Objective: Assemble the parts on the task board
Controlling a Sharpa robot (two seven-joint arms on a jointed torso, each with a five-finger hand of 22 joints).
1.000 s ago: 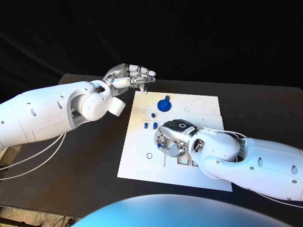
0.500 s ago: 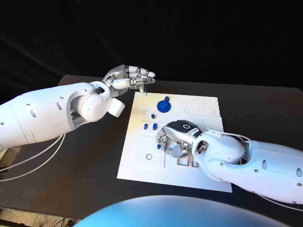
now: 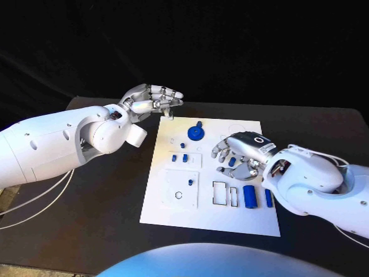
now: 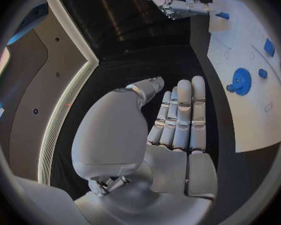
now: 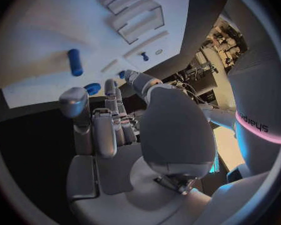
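Observation:
The white task board [image 3: 172, 208] lies in the middle of the black table. A round blue part [image 3: 196, 133] stands near its far edge, with two small blue pieces [image 3: 180, 157] nearer. A tiny blue peg [image 3: 190, 182] sits in a square plate. Two blue cylinders [image 3: 249, 197] lie by the board's right edge, one seen again as the blue cylinder [image 5: 74, 61]. My right hand [image 3: 237, 156] hovers over the board's right middle, fingers apart, holding nothing. My left hand [image 3: 154, 98] hangs beyond the far left corner, fingers close together and empty. From behind the left hand [image 4: 178, 115] the round part [image 4: 241, 81] shows.
Rectangular slots [image 3: 226, 193] sit beside the cylinders. White cables [image 3: 35, 202] hang off the table's left side under my left arm. Bare black tabletop [image 3: 101, 196] runs left of the board, and more to the far right [image 3: 317, 133].
My right hand has lifted and moved toward the board's far right, uncovering the two blue cylinders. The left hand has barely moved; the whole view has shifted a little.

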